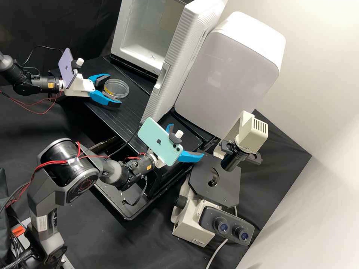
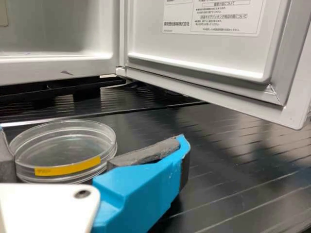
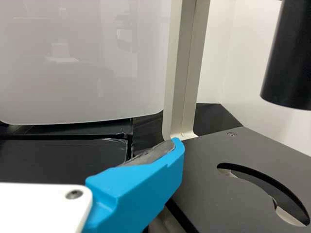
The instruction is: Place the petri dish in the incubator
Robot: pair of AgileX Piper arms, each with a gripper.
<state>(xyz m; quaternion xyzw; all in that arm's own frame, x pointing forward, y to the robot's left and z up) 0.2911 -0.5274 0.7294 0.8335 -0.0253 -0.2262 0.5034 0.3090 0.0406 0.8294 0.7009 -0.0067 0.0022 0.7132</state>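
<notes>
Left end effector (image 1: 113,90) is spread wide, fingers either side of the dish (image 2: 63,148), which sits on the bench (image 1: 127,116) just before the incubator (image 1: 125,37), door (image 1: 183,56) open. Grasping, lifting and placing inside apparently all remain

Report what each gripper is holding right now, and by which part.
The petri dish sits on the bench inside the left gripper, flanked at its side wall; whether it is clamped cannot be told. The right gripper holds nothing.
</notes>
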